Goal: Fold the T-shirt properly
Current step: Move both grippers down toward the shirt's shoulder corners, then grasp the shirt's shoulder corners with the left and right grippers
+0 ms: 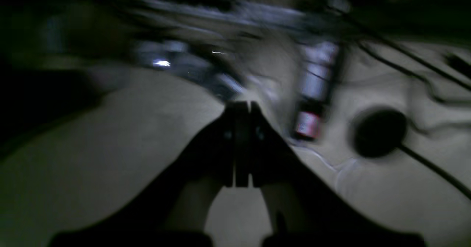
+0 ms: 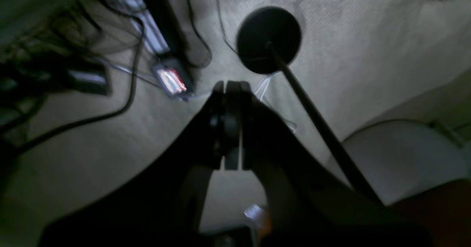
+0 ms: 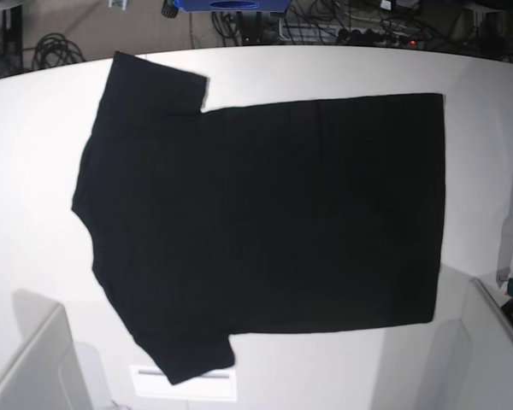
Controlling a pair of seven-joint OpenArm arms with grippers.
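Overhead, plain black T-shirt point(image 3: 265, 222) flat on white table point(image 3: 34, 171), no legible writing; both arms' fingers point(image 1: 242, 109) point(image 2: 232, 87) pressed together, empty.

The right gripper point(image 2: 232, 87) points at a carpeted floor point(image 2: 368, 48) with its dark jaws pressed together. A black round stand base point(image 2: 268, 37) with a slanting pole lies beyond it, and cables point(image 2: 128, 74) trail at left.
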